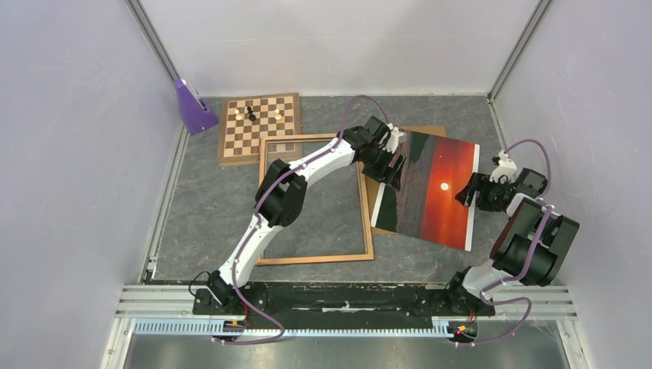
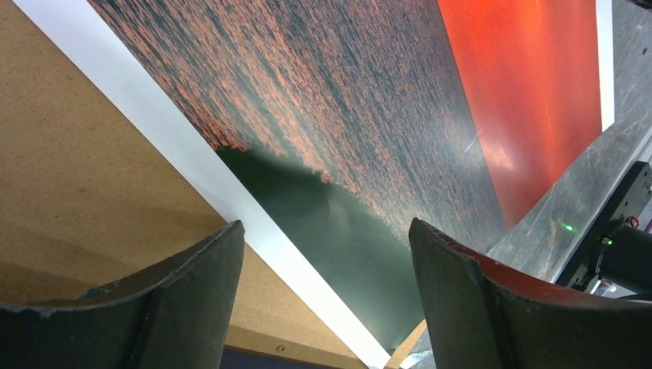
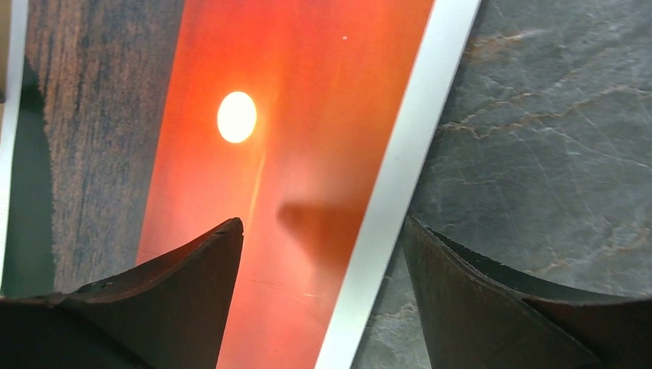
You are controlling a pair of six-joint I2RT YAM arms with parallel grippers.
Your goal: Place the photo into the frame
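The photo (image 1: 430,188) is seen laid face up right of the frame (image 1: 315,259), left jaws and right jaws spread over its edges.

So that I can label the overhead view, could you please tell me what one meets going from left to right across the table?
In order: purple wedge → chessboard → frame → photo.

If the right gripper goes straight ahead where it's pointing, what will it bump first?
Most likely the photo, near its white edge: the open right gripper points at it, one finger over red sky, the other over grey table. How far off is unclear.
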